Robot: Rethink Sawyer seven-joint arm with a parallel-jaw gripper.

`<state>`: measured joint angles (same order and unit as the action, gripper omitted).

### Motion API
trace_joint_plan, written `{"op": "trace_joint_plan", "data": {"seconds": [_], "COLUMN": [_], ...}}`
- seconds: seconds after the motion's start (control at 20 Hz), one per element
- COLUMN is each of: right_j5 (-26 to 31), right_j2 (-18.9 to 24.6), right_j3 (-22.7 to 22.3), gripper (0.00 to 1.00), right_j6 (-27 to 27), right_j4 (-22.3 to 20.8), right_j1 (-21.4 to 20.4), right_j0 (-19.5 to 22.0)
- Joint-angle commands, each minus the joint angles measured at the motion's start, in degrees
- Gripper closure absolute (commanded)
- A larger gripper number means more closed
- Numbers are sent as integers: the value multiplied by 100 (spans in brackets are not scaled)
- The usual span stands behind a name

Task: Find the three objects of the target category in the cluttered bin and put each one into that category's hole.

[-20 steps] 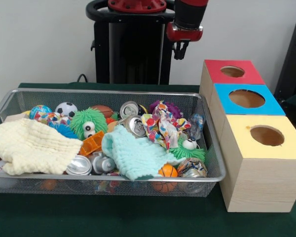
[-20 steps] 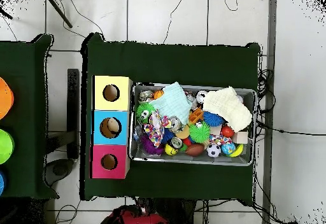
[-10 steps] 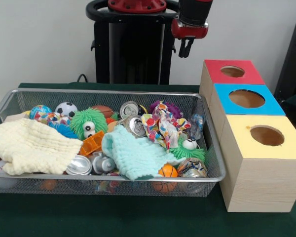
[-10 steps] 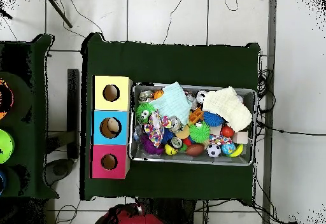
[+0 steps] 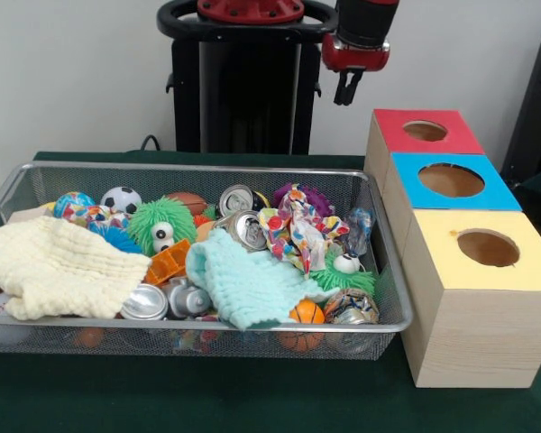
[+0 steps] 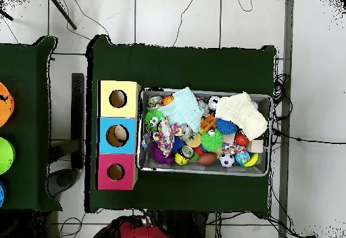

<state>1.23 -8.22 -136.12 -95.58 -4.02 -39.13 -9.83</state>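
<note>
Front view: I've got the gripper (image 5: pixel 347 88) up high by the pedestal, above and behind the red-topped box (image 5: pixel 421 137). Its two fingertips hang close together w/ nothing between them, so it reads closed and empty to me. The bin (image 5: pixel 389 298) sits on the green table, well below and mostly to picture-left of the gripper, no contact. Inside I see a cream cloth (image 5: pixel 52 264) at the left, a mint cloth (image 5: pixel 242 281) near the middle, a green fuzzy ball (image 5: pixel 161 224), a soccer ball (image 5: pixel 120 199) and cans, e.g. one (image 5: pixel 247 229) by the mint cloth. Blue-topped box (image 5: pixel 451 185) and yellow-topped box (image 5: pixel 480 298) line up beside the bin's right end. Overhead, the bin (image 6: pixel 265 170) lies right next to the three boxes; gripper is visible at the bottom edge there.
</note>
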Motion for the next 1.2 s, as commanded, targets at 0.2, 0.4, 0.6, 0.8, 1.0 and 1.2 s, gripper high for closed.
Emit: {"op": "trace_joint_plan", "data": {"seconds": [0.2, 0.4, 0.6, 0.8, 1.0, 1.2], "right_j5": [841, 933, 1046, 1082, 1012, 1256], "right_j2": [562, 508, 439, 405, 422, 296], "right_j3": [1451, 1694, 1870, 1880, 1758, 1934], "gripper": [100, 100, 100, 100, 100, 100], "right_j6": [-1087, -1132, -1126, -1062, -955, -994], "right_j4": [846, 1048, 1173, 1210, 1155, 1224], "right_j1": [-17, 163, 256, 275, 261, 239], "right_j0": [-349, -561, -723, -701, -524, -645]}}
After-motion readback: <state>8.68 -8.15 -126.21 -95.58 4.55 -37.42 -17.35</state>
